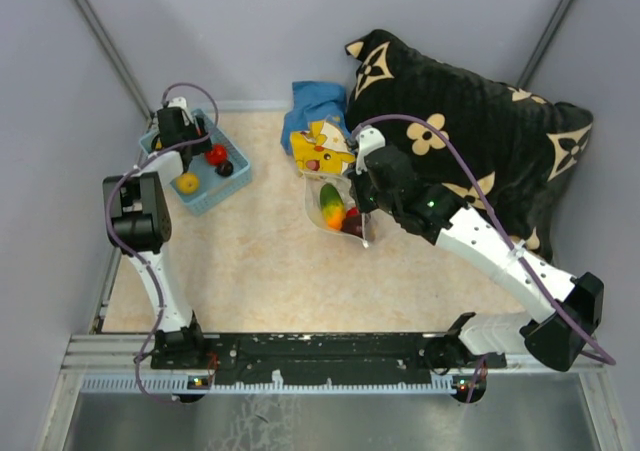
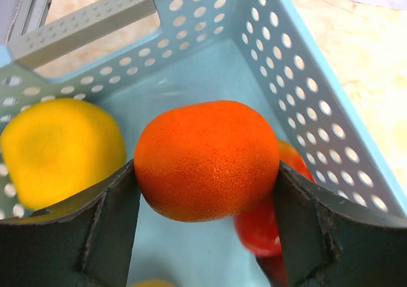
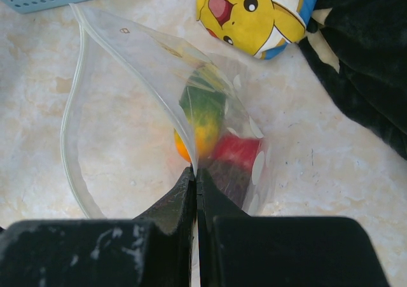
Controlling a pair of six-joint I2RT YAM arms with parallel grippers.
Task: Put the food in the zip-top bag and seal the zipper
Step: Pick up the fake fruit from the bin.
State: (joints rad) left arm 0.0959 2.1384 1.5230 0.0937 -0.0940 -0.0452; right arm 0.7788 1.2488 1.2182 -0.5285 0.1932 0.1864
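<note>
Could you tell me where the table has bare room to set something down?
Bare tabletop runs between the blue basket and the zip-top bag, and across the near side. Crowded around the Pikachu plush and black pillow.

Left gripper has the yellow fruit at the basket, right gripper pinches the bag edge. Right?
Wrong on one point: the left gripper is shut on the orange fruit, not the yellow fruit, which lies loose beside it in the basket. The left wrist view shows this. The right gripper does pinch the zip-top bag at its edge.
</note>
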